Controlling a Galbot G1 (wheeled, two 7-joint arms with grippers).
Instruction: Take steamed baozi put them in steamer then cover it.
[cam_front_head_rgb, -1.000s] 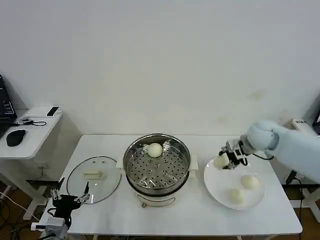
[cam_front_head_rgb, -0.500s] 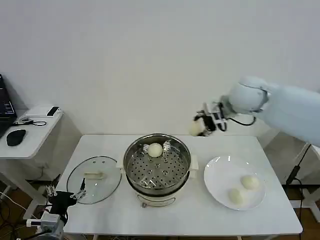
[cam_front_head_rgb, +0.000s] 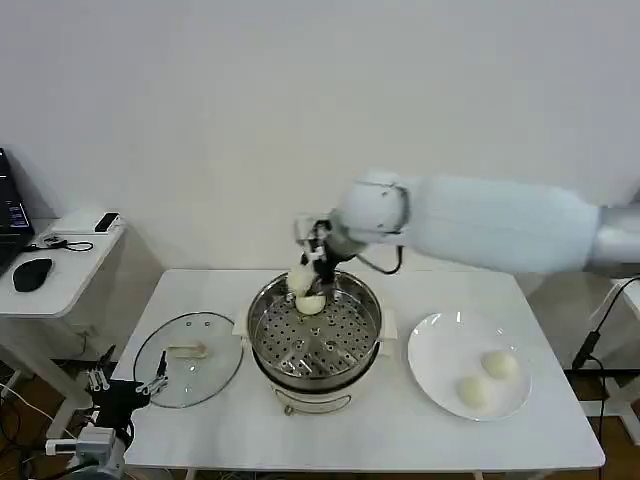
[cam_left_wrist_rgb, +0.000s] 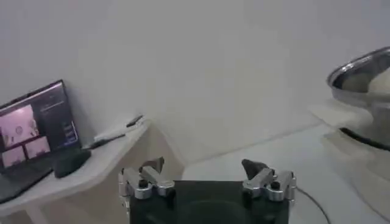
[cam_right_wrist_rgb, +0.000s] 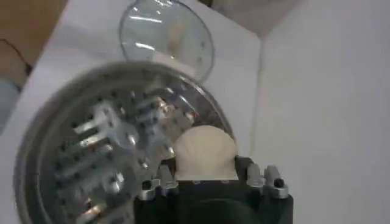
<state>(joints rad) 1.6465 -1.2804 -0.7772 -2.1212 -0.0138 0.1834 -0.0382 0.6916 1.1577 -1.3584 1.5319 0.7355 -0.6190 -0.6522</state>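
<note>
- Head view: a plain white wall stands behind a white counter (cam_front_head_rgb: 400, 420). The steamer (cam_front_head_rgb: 314, 335) sits mid-counter, the cover (cam_front_head_rgb: 187, 359) flat beside it on the robot's left, and a white plate (cam_front_head_rgb: 440, 345) with two baozi (cam_front_head_rgb: 485, 378) on its right. The right gripper (cam_front_head_rgb: 307, 274) hangs over the steamer's far rim, clenched on a bun (cam_front_head_rgb: 300, 279) just above the bun already on the tray (cam_front_head_rgb: 312, 303). To do this well, I judge it should shift to bare tray before letting go — not drop onto that bun. Half a second earlier the arm was off by the wall, to the steamer's right, bun aloft.
- Left wrist view: the left gripper (cam_left_wrist_rgb: 206, 176) idles, spread wide and empty, raised well above the counter's near left corner.
- Right wrist view: the carried bun (cam_right_wrist_rgb: 204, 152) sits between the fingers above the perforated tray (cam_right_wrist_rgb: 97, 152).
</note>
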